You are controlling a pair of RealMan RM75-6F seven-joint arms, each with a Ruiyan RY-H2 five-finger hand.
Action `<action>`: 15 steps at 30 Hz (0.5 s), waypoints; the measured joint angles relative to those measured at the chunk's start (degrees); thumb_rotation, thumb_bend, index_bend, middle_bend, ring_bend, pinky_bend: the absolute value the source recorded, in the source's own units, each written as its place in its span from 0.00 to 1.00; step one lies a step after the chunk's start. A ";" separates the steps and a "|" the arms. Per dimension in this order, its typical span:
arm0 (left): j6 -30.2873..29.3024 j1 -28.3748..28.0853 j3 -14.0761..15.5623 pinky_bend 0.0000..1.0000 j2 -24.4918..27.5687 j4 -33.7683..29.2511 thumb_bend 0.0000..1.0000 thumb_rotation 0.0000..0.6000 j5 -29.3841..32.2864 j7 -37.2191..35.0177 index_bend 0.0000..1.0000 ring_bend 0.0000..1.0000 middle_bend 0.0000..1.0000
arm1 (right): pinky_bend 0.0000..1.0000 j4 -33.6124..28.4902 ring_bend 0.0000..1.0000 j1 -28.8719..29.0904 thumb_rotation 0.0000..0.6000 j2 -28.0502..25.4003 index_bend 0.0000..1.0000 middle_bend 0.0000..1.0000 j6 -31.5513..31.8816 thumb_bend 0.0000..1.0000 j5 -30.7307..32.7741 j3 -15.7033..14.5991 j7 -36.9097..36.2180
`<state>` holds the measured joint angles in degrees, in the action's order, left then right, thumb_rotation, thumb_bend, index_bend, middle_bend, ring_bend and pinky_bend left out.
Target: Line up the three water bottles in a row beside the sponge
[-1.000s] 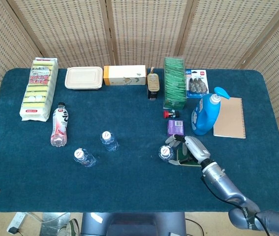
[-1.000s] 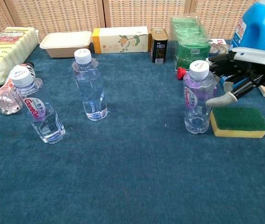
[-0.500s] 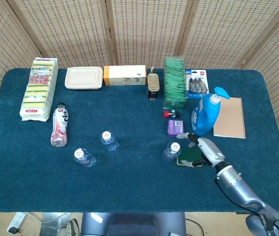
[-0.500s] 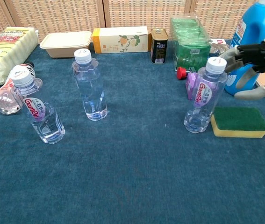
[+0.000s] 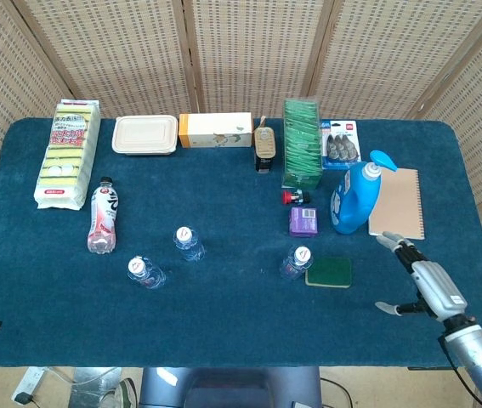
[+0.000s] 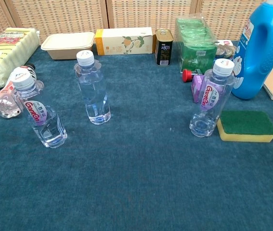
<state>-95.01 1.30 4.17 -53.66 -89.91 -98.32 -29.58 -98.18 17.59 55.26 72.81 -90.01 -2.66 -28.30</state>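
The right hand sits at the lower right of the head view with fingers spread and holding nothing; the left hand's fingers just show at the left edge of the same view. Left of the right hand lies the green sponge, and touching the sponge's left edge stands the first water bottle, tilted toward the sponge in the chest view. The two remaining water bottles stand upright well to the left: the middle bottle at centre left and the far-left bottle below it. Both lie far from the right hand, probably nearer the left arm's side. The row presumably extends leftward from the sponge.
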 measured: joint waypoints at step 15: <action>8.06 -9.51 0.28 0.07 0.07 4.93 0.20 1.00 -3.23 -19.59 0.00 0.00 0.00 | 0.15 4.71 0.01 -9.75 1.00 1.13 0.07 0.06 10.44 0.10 -4.93 -4.32 -3.15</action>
<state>-86.95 -8.20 4.45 -53.59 -84.98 -101.54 -49.16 -93.47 7.84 56.39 83.26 -94.94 -6.99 -31.46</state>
